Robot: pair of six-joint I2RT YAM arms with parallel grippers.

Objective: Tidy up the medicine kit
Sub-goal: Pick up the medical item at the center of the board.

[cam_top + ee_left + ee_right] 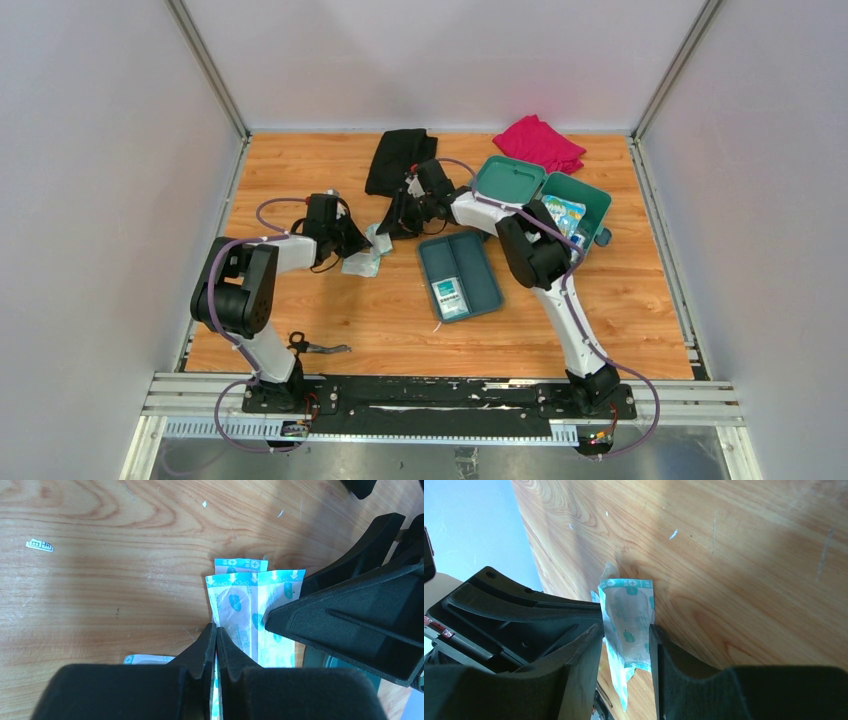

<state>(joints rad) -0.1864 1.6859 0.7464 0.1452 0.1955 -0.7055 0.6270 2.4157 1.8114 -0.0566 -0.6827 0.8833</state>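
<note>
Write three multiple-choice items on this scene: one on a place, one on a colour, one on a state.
1. The tray lies
A. on the table, outside the box
B. inside the box
C. upside down on the box

2. The cloth at the back right is
A. black
B. white
C. pink

3. The left gripper is
A. wide open over bare wood
B. shut on a packet
C. shut on nothing

Answers:
1 A: the top view shows the tray flat on the wood, apart from the box.
2 C: in the top view it is bright pink.
3 B: the left wrist view shows the fingertips together with a packet pinched between them.
</note>
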